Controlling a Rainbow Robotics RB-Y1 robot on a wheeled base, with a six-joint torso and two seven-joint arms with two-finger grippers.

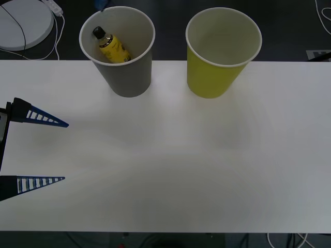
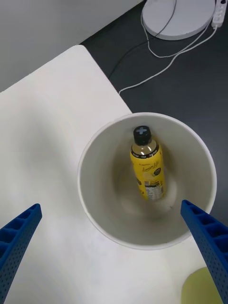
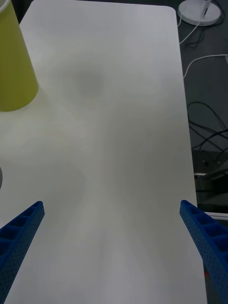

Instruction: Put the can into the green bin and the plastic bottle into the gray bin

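The gray bin stands upright at the table's far left. The plastic bottle, yellow-labelled with a black cap, lies leaning inside it. My right gripper hovers open directly above this gray bin, looking down at the plastic bottle, with nothing between its fingers. To the right of the gray bin is the green bin, also upright, and what I see of its inside is pale and bare. The can is out of view. My left gripper is open and empty over the table's left edge, well short of the green bin.
The white table stretches wide in front of both bins. Beyond its far edge the dark floor holds a round white base with cables and a power strip. More cables lie on the floor beside the table's near edge.
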